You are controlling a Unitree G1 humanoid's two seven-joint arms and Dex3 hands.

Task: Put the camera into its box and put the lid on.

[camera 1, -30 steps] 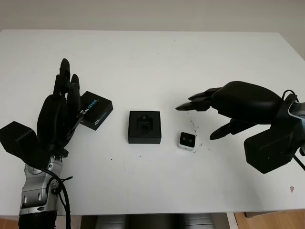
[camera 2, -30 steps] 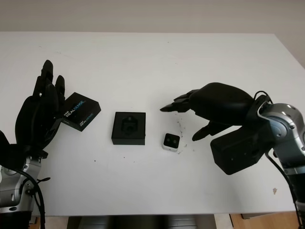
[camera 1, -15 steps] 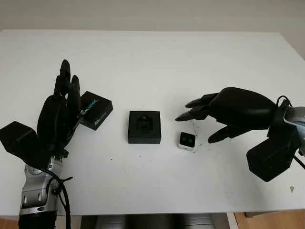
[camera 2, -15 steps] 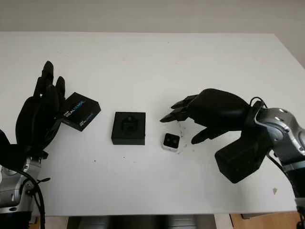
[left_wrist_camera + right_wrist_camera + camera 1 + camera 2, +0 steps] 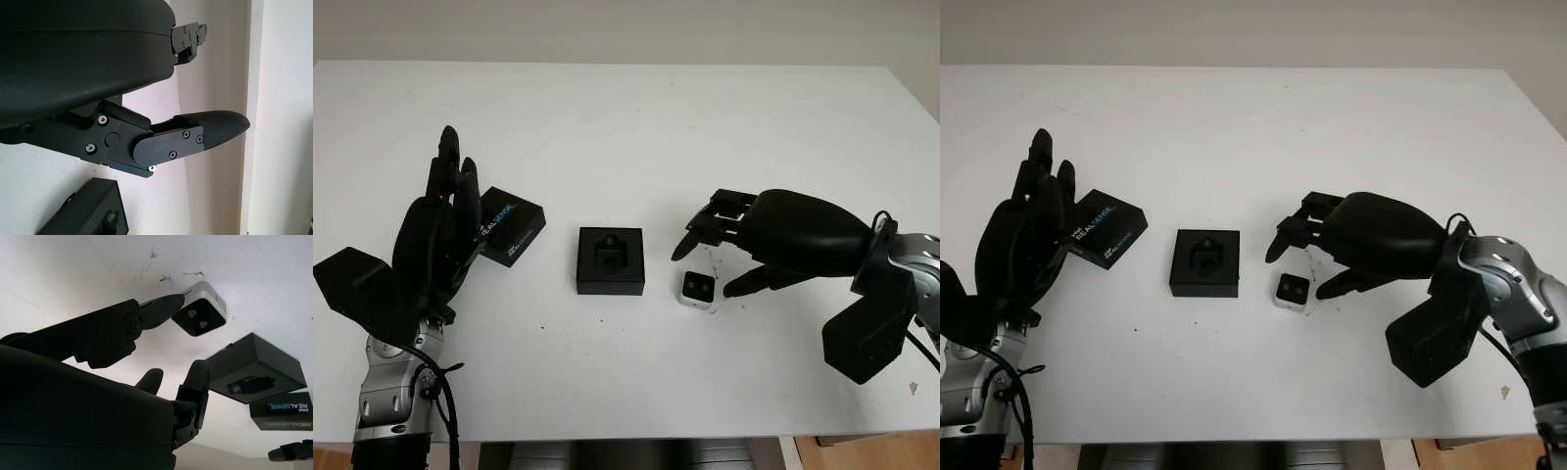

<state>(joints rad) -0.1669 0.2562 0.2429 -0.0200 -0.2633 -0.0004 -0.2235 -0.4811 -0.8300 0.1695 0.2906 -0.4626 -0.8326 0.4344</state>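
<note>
The camera (image 5: 697,289) is a small silver cube with a black face, lying on the white table just right of its box. The box (image 5: 611,260) is black and open, with a moulded insert. Its lid (image 5: 512,226), black with REALSENSE print, lies left of the box. My right hand (image 5: 705,269) hovers low over the camera and holds nothing: its fingers (image 5: 690,240) bend down on the camera's far-left side. The thumb tip (image 5: 171,301) sits at the camera's (image 5: 199,311) edge. My left hand (image 5: 455,186) is open and raised beside the lid.
The white table (image 5: 626,127) stretches wide behind the objects. Small dark specks (image 5: 713,257) mark the surface around the camera. The table's front edge (image 5: 636,438) runs close below both arms.
My right hand has dropped lower and drawn in over the camera, its fingers bending downward around it. The left hand, box and lid have stayed where they were.
</note>
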